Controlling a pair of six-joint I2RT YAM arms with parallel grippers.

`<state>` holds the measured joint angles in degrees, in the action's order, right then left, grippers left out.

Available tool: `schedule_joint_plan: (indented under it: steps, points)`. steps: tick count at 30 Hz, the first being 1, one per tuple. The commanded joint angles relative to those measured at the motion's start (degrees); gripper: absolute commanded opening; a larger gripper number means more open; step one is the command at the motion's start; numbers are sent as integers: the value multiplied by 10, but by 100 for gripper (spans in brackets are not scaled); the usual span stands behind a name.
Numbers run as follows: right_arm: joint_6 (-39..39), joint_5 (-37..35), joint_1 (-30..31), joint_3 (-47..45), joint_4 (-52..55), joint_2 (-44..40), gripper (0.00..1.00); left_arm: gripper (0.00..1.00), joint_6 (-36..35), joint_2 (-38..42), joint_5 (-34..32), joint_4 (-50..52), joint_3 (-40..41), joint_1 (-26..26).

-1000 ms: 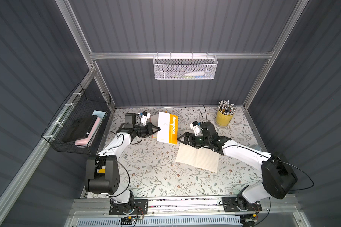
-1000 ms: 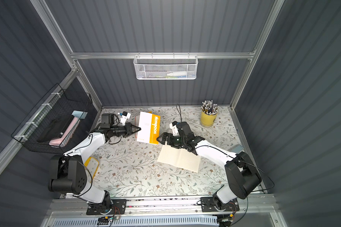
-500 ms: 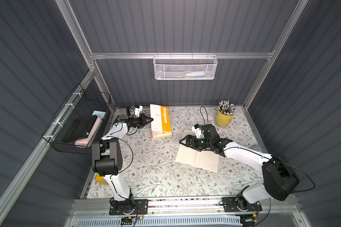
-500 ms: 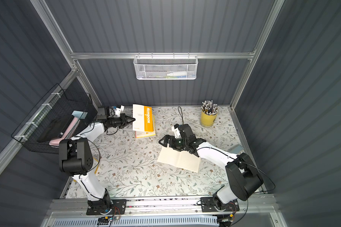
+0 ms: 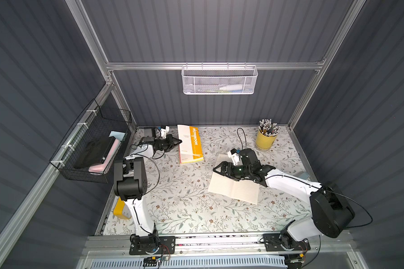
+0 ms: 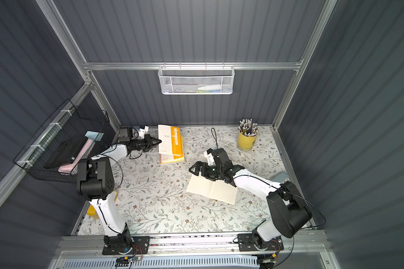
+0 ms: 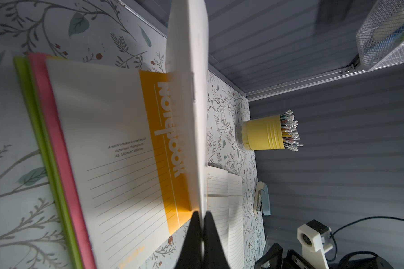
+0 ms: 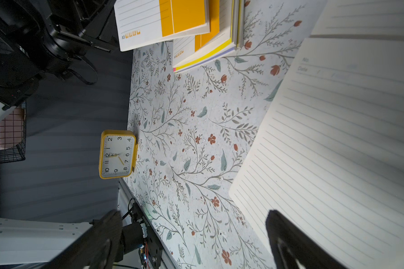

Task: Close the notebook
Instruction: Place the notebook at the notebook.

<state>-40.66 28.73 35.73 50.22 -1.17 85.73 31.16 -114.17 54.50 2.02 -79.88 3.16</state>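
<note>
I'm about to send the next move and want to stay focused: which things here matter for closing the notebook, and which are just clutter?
For the job:
- open notebook
- right gripper, open at its edge

Lying about:
- orange notebook, held in the shut left gripper over the notebook stack
- pencil cup
- yellow clock
- white mesh basket
- black wire basket

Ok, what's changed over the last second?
The left gripper, still shut on the edge of the orange notebook, pulled it toward the back-left corner, above the stack of notebooks, its arm folding back. The right gripper, open, eased away from it toward the front, over the far corner of the open notebook. Nothing was released. The open notebook lies open where it was; the pencil cup hasn't moved.
</note>
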Motion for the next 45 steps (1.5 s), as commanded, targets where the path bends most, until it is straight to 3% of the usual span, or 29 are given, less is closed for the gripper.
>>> schedule_joint_plan:
  steps: [1,29,45]
  points:
    - [7,7,-2,-1,11,-3,99,0,7,-28,-1,-17,-3,5]
    - [1,11,-2,-22,-5,-2,99,0,10,-64,-32,-24,35,5]
    - [-3,11,-2,-24,-9,-1,99,0,-13,-86,-34,12,11,4]
